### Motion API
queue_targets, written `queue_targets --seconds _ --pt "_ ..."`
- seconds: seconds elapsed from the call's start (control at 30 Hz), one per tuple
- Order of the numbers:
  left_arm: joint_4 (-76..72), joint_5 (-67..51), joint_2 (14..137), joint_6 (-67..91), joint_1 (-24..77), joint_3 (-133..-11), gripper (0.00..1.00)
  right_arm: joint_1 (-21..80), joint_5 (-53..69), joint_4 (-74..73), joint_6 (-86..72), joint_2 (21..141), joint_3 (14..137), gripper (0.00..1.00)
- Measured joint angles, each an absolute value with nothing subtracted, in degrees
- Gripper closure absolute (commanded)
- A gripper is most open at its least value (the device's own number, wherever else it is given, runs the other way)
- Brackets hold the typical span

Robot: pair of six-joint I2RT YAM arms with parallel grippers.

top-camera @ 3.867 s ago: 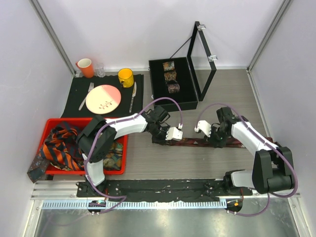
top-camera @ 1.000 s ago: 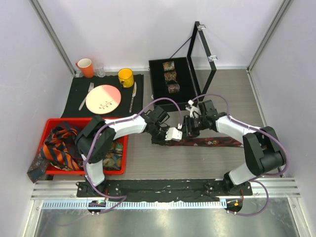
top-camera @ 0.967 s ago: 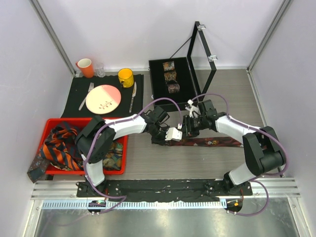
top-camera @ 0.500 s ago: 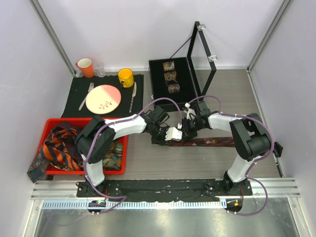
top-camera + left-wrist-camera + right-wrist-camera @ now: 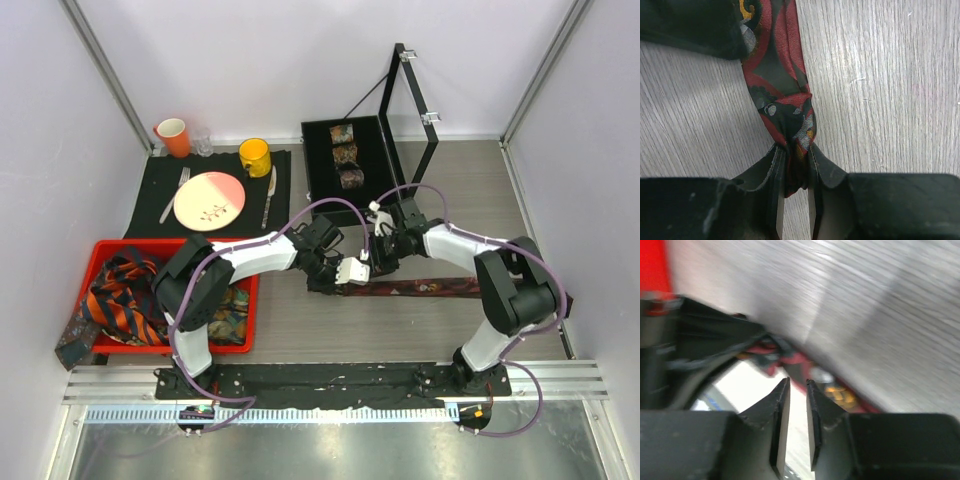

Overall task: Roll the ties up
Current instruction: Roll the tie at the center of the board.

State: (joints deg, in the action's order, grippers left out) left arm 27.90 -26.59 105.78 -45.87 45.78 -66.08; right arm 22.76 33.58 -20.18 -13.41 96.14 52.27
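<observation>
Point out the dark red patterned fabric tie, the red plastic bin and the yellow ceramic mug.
dark red patterned fabric tie (image 5: 430,288), top external view, middle of the flat strip.
red plastic bin (image 5: 130,244), top external view, far rim.
yellow ceramic mug (image 5: 254,156), top external view, its open top.

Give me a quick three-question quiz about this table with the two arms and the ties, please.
1. True or false: the left gripper is clamped on one end of the dark red tie.
2. How many rolled ties sit in the black box? A two, B three, C five.
3. Fill the gap: the loose ties are heaped in a ___ tray.
Key: 1 true; 2 B; 3 red.
</observation>
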Motion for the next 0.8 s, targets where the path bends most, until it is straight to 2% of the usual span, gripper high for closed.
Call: queue_targets --seconds 0.2,0.6,0.7,0.8 --pt "27.57 -26.55 105.67 -45.34 45.8 -65.89 0.76 22.79 39.92 -10.17 -22.96 90.17 46.85 0.69" --pt "27.2 -26.55 105.56 -45.12 45.8 -65.65 0.74 24.01 45.08 2.28 -33.04 99.31 42.76 0.65" --pt "27.2 -26.55 105.56 -45.12 45.8 -65.65 0.74 24.49 45.63 4.51 -34.09 100.51 42.76 0.71" --pt "27.2 -26.55 105.56 -45.12 45.8 -65.65 0.71 24.8 45.8 5.39 -34.52 101.45 42.76 0.88"
